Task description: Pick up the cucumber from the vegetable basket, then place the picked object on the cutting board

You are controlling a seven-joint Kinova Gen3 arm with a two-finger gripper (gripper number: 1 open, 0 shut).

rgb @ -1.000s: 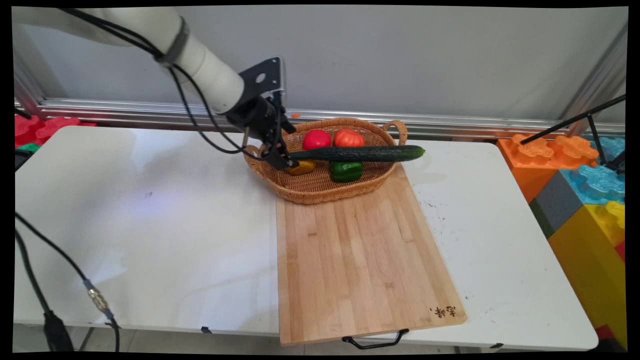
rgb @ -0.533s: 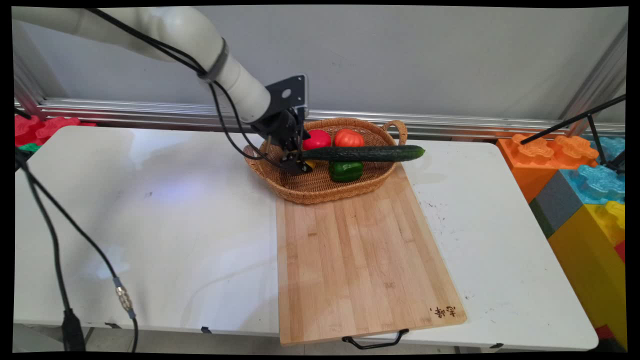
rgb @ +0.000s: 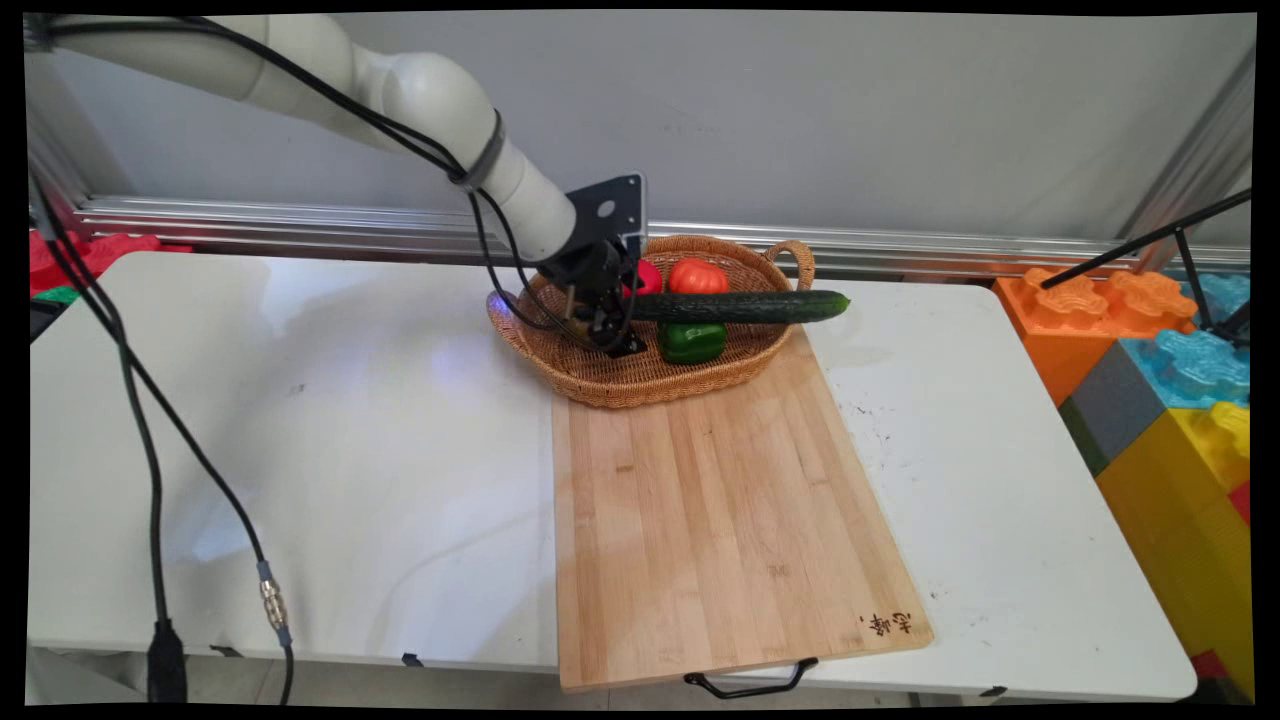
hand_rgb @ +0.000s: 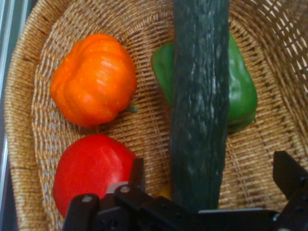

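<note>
A long dark green cucumber [rgb: 740, 306] lies across the wicker basket [rgb: 640, 395], its right end sticking out over the rim. My gripper [rgb: 620, 335] is down inside the basket's left part, at the cucumber's left end. In the hand view the gripper [hand_rgb: 211, 166] is open, and the cucumber [hand_rgb: 199, 110] runs between its two fingers [hand_rgb: 137, 173] without touching either. Under the cucumber lies a green pepper [hand_rgb: 243, 91]. A red tomato [hand_rgb: 89, 168] and an orange tomato [hand_rgb: 91, 79] lie to its side. A sliver of something yellow [hand_rgb: 165, 191] shows by the left finger.
A wooden cutting board [rgb: 720, 510] lies in front of the basket and reaches the table's near edge. Large coloured toy blocks [rgb: 1160, 370] stand at the right of the table. Black cables [rgb: 150, 480] hang down at the left.
The arm has swung to the right and the gripper has gone from the basket's left rim to the cucumber's left end. The yellow thing is now hidden in the main view.
</note>
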